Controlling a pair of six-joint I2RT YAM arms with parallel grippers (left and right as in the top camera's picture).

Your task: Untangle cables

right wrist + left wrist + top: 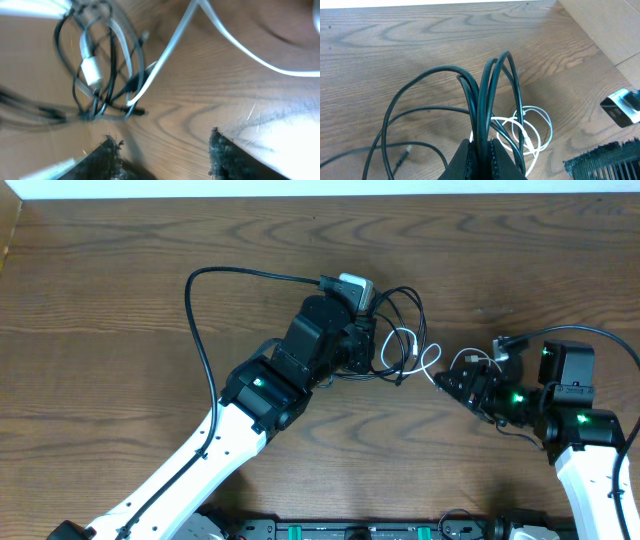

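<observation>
Wood-grain table [100,280] serves as the work surface. The tangled cords are gathered between the two arms.

**Left pincer [481,152].** It is clenched on the black cables [487,90]. Several strands rise from between its fingers and arch forward. Wider black loops fall to the table on its left.

**White cable [546,122].** It lies in loose loops on the table, just ahead of the left pincer and to its right. Black strands cross over it. Whether it is threaded through them cannot be told.

**Right pincer [162,145].** It is released, with fingers apart and nothing between them. A white strand runs across the wood directly ahead of its fingertips. The tangle, with a pale plug [91,72] in it, sits further ahead to its left. This view is blurred, so contact with the cord cannot be confirmed.

**Step in hand (judgement).** The white cable is being separated from the black bundle. The left pincer anchors the bundle and the right pincer is free to take the white cable.

**Next move (judgement).**
1. The right pincer needs to advance onto the nearest white loop.
2. It should close on that strand alone.
3. It should then draw the strand away from the left pincer while the anchor holds.

Catching a black strand in the grasp would tighten the knot.
</observation>
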